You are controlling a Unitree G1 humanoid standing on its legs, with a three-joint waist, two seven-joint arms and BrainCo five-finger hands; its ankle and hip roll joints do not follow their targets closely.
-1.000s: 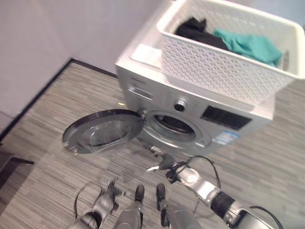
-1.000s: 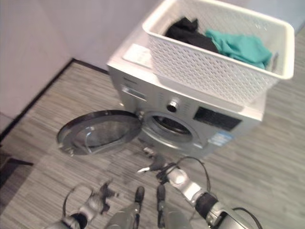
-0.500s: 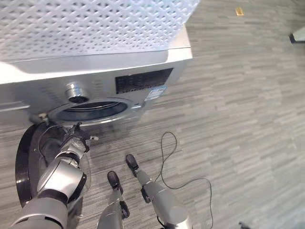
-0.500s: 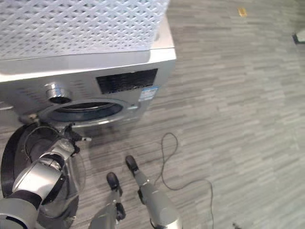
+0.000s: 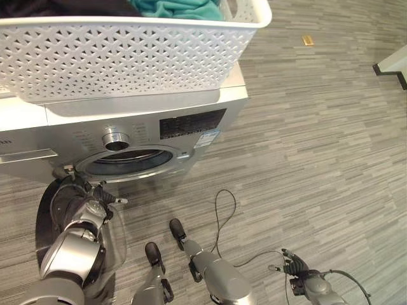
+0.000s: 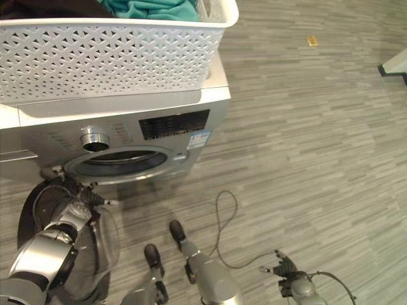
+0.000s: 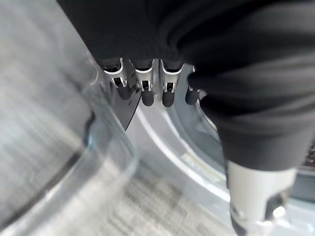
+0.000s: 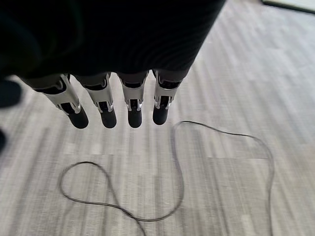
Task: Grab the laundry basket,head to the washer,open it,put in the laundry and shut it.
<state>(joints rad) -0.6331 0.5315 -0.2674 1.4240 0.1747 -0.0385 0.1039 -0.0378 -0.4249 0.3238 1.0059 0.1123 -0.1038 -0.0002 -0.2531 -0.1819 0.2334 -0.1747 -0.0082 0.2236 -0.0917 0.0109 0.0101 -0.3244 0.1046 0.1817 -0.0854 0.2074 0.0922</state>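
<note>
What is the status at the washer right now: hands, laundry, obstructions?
Left hand open at the open washer door. Right hand open, idle. Laundry in basket atop washer. Drum opening unobstructed.

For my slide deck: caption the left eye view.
Left hand at the open washer door; laundry basket on top.

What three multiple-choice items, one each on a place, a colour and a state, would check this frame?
1. Where is the laundry basket?
A. On the floor
B. On top of the washer
C. In the right hand

2. What colour is the garment at the basket's right end?
A. Teal
B. Red
C. Yellow

3. How is the washer door?
A. Shut
B. Swung open
C. Taken off

Answers:
1 B, the basket rests on the washer's top.
2 A, teal cloth shows above the rim.
3 B, the door hangs open by the left hand, with the drum opening uncovered.
</note>
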